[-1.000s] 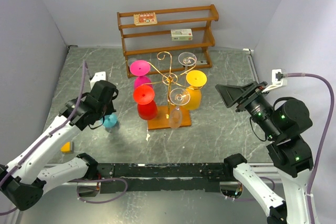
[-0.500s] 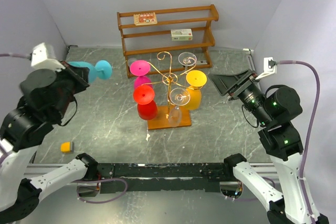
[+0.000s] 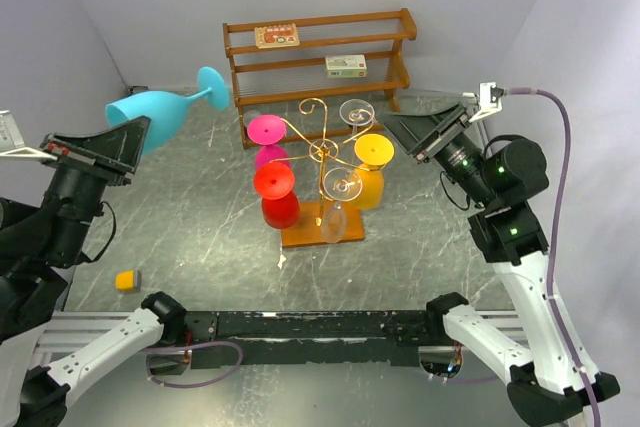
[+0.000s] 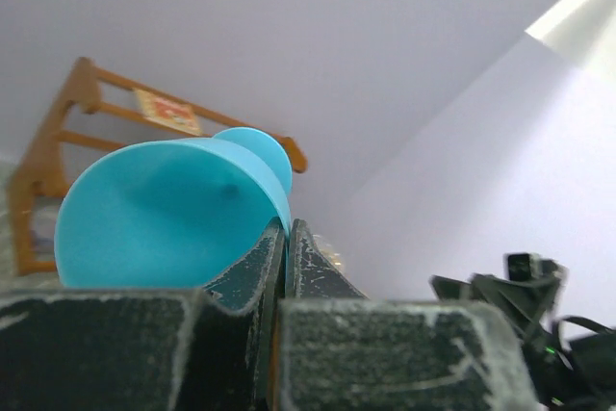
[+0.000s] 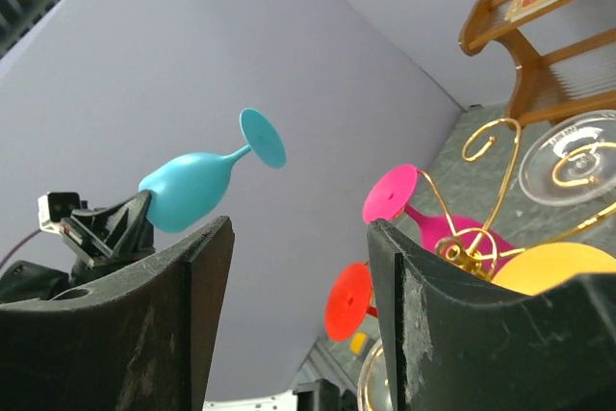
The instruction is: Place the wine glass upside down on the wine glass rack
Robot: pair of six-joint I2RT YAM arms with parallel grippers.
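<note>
Blue wine glass is up in the air on the left side, lying nearly sideways, foot pointing toward the back shelf and bowl mouth at the left gripper. The left wrist view shows the left fingers pinched fully together on the bowl's rim, one inside and one outside; the rest of the glass sticks out past the tips. The glass is well apart from the wine glass rack, off to its left and not touching it. The right gripper hovers just right of the rack with jaws spread wide, nothing between them and touching nothing; the right wrist view looks through the gap at the rack and the blue glass. The rack, on its wooden base, carries upside-down glasses on its scroll arms: pink glass, red glass, orange glass, and two clear glasses. The brown shelf at the back wall holds one small box on the top tier and another box on the middle tier. A small yellow item sits on the table near the left arm; too small to identify.
</note>
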